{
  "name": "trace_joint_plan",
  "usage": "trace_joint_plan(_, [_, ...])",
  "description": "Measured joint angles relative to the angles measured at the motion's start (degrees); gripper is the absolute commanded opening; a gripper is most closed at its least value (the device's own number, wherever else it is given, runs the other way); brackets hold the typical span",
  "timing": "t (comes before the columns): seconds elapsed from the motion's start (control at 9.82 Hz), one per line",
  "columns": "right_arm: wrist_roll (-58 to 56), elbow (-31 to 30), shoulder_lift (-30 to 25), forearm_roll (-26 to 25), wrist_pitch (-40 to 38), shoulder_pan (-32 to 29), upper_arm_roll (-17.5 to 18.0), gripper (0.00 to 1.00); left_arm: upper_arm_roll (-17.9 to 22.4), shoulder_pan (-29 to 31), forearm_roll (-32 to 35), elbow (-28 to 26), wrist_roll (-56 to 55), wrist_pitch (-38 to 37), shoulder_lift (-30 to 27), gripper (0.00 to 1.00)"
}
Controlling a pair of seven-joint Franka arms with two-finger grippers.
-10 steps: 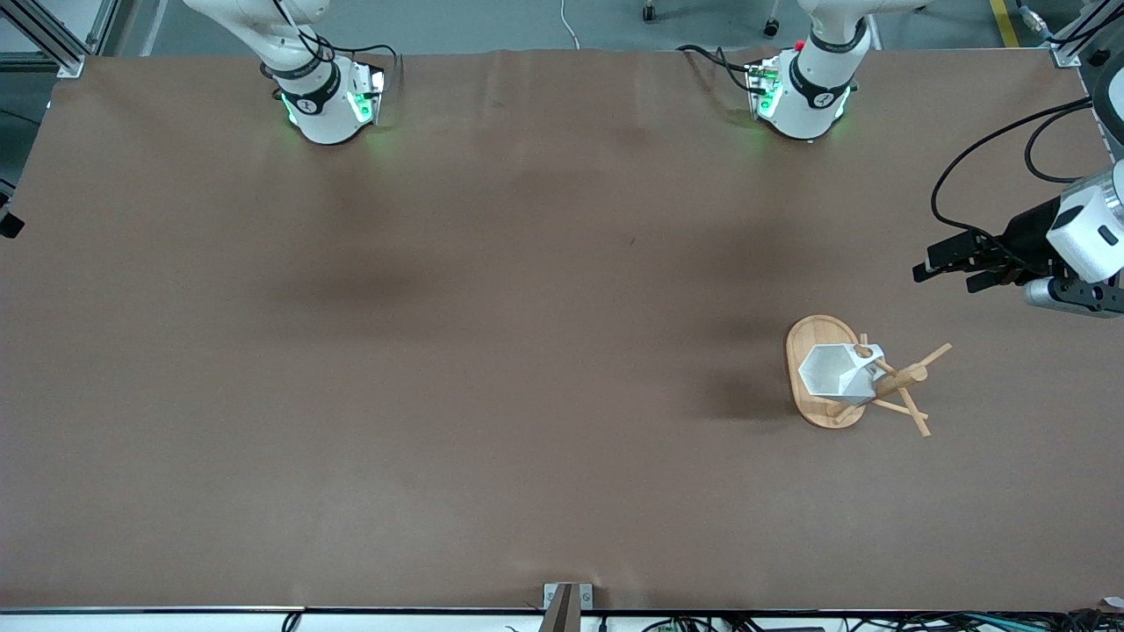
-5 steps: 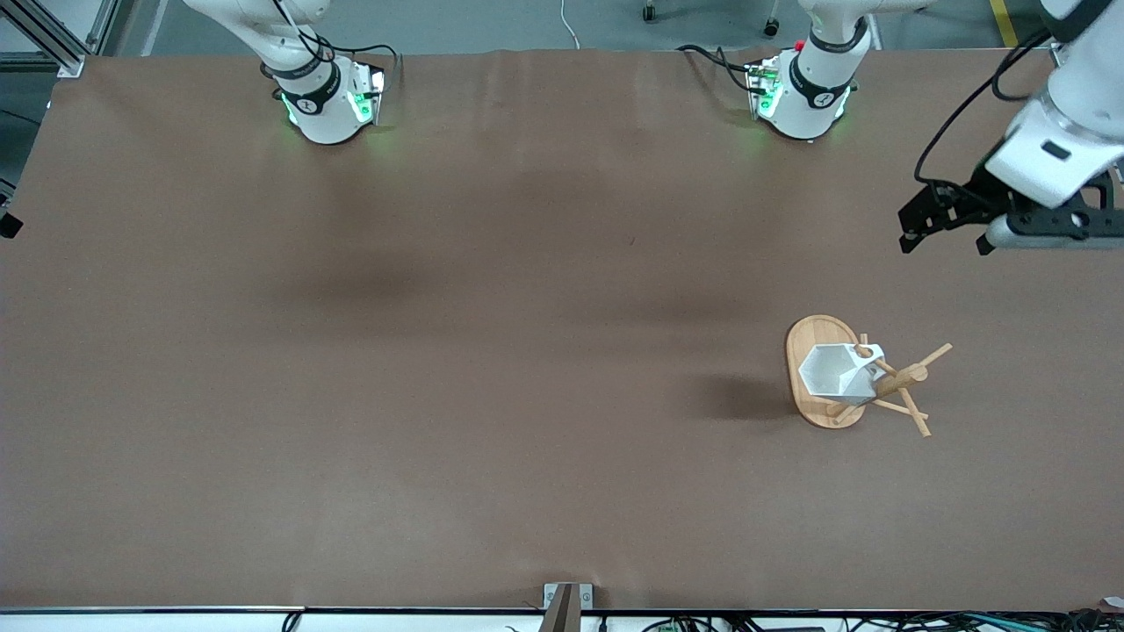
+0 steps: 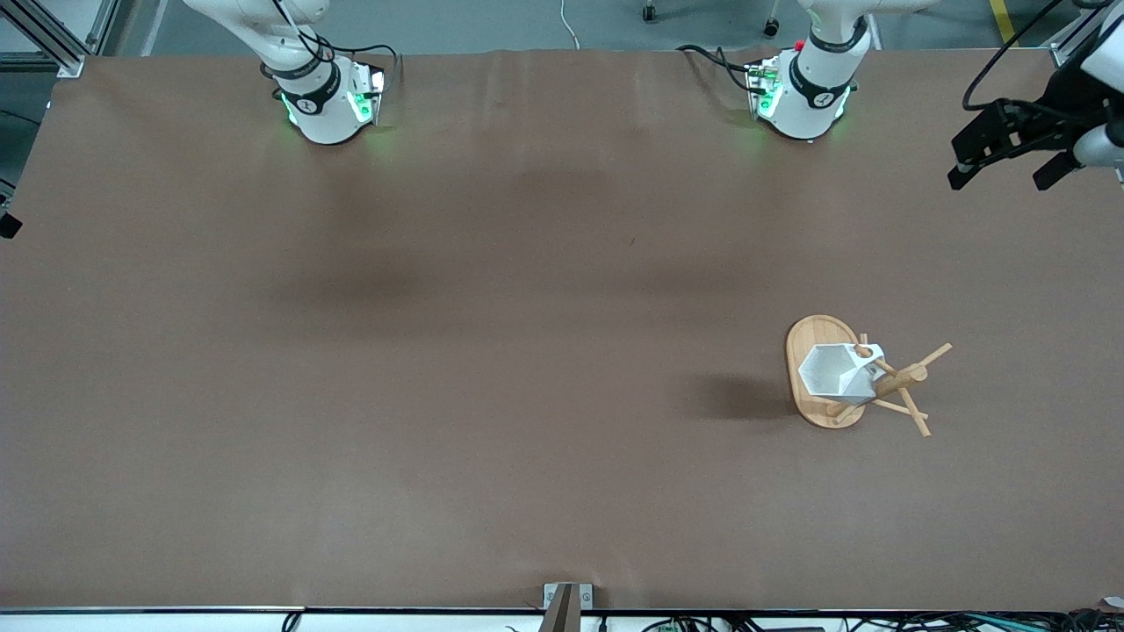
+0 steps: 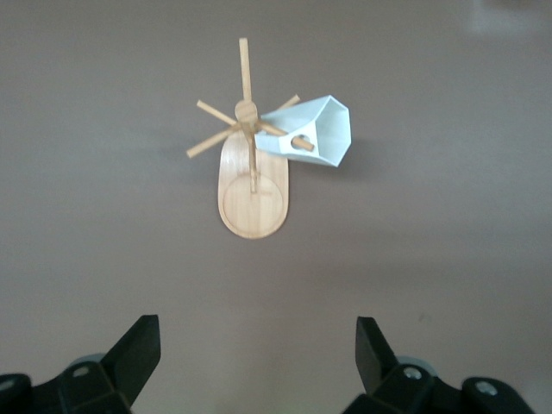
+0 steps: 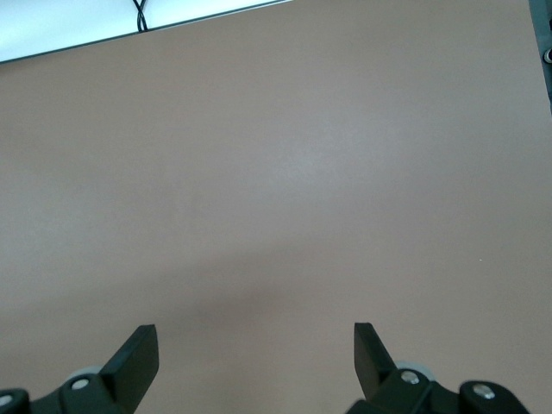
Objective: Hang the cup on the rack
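The white faceted cup (image 3: 830,370) hangs by its handle hole on a peg of the bamboo rack (image 3: 897,383), which stands on its oval base toward the left arm's end of the table. The left wrist view shows the cup (image 4: 321,131) on the rack (image 4: 252,198) from above. My left gripper (image 3: 999,183) is open and empty, up in the air over the table's edge at the left arm's end, well clear of the rack; its jaws (image 4: 259,336) stand wide apart. My right gripper (image 5: 256,341) is open and empty over bare table, and is out of the front view.
Brown table surface (image 3: 492,351) all round the rack. The two arm bases (image 3: 320,96) (image 3: 803,92) stand along the edge farthest from the front camera. A metal bracket (image 3: 567,599) sits at the nearest edge.
My left gripper has drawn away from the rack, rising and moving toward the robots' edge of the table. The cup stays on its peg. The right arm has not moved.
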Motion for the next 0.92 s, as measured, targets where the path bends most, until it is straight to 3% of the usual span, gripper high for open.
trace_joint_plan(0.2, [0.0, 0.0, 0.02, 0.0, 0.0, 0.0, 0.0, 1.0, 0.71, -0.2, -0.26, 0.59, 1.57, -4.13, 0.13, 1.0])
trace_joint_plan(0.92, [0.0, 0.0, 0.05, 0.0, 0.0, 0.0, 0.0, 1.0, -0.43, -0.8, 2.06, 0.59, 1.86, -4.53, 0.93, 1.0])
